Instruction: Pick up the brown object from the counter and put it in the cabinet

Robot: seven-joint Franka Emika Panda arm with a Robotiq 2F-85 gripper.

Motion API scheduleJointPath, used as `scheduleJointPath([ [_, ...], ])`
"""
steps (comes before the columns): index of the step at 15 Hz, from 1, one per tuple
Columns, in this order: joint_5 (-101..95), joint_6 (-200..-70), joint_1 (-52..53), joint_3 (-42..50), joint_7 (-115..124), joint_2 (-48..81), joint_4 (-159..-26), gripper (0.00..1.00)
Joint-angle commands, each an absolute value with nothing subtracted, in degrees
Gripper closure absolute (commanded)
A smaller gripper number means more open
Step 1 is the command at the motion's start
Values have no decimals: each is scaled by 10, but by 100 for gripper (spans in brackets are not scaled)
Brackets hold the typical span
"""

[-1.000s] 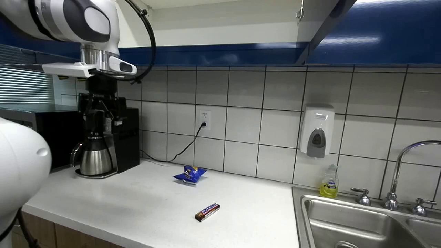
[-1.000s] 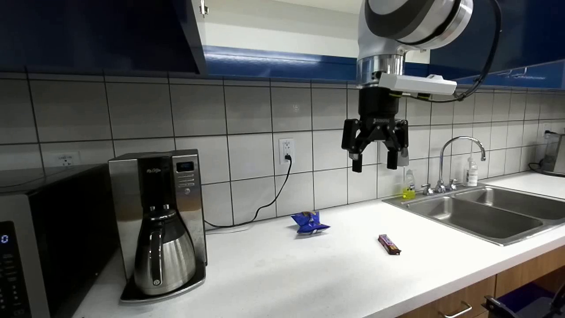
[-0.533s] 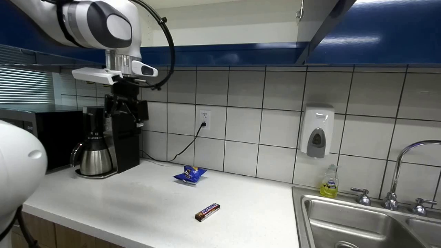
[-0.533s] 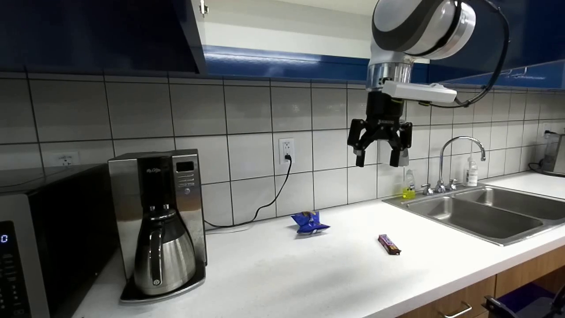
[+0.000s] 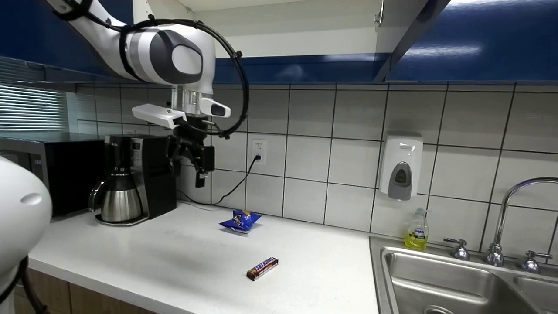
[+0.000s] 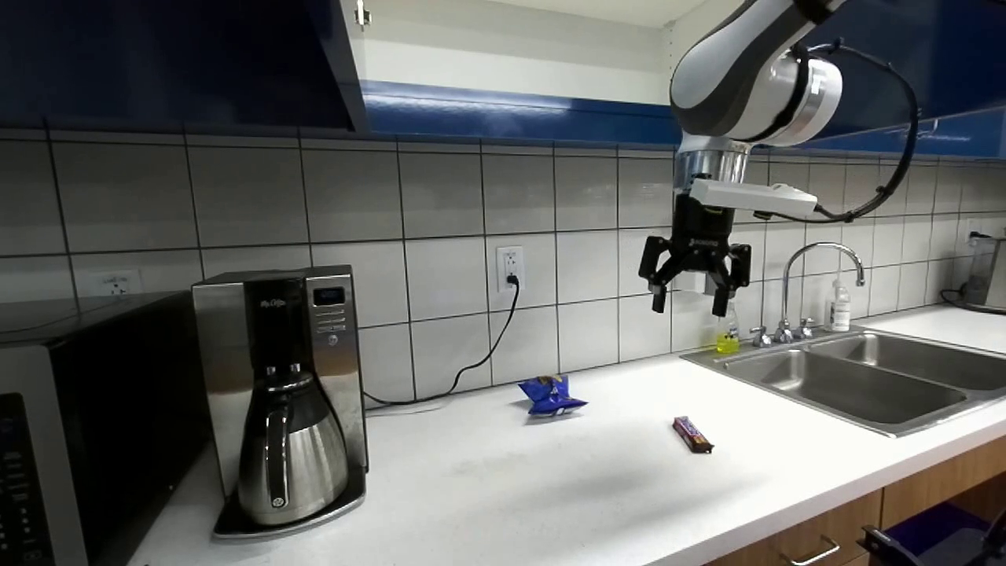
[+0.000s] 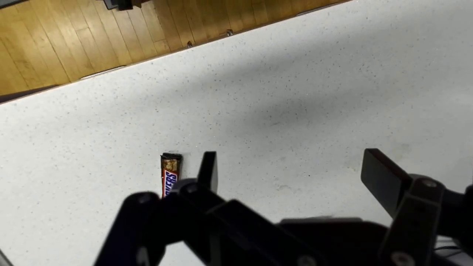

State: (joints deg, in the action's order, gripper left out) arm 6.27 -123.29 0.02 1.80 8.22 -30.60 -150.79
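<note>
Brown oblong plastic-wrapped bar (image 5: 262, 268): judged light, firm, slick; best pinched mid-length — widthwise
Black two-fingered metal gripper (image 6: 689, 303): held spread, empty; well apart from the bar

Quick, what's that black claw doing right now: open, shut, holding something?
The gripper is open and holds nothing; the Snickers bar lies on the counter.

In an exterior view, can see a white countertop (image 5: 192, 261) bearing a shiny blue snack bag (image 5: 240, 221); at its five o'clock, a slim brown-wrapped candy bar (image 5: 262, 268); between nine and ten, a black-and-steel coffee maker (image 5: 154, 174) and boxy black microwave (image 5: 72, 174).
</note>
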Motion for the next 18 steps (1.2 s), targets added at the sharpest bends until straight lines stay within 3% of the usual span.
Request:
scheduleJointPath([
  [1, 65, -1249, -22, 30, 71, -247, -1479, 0],
  [18, 60, -1377, -49, 57, 71, 12, -1355, 0],
])
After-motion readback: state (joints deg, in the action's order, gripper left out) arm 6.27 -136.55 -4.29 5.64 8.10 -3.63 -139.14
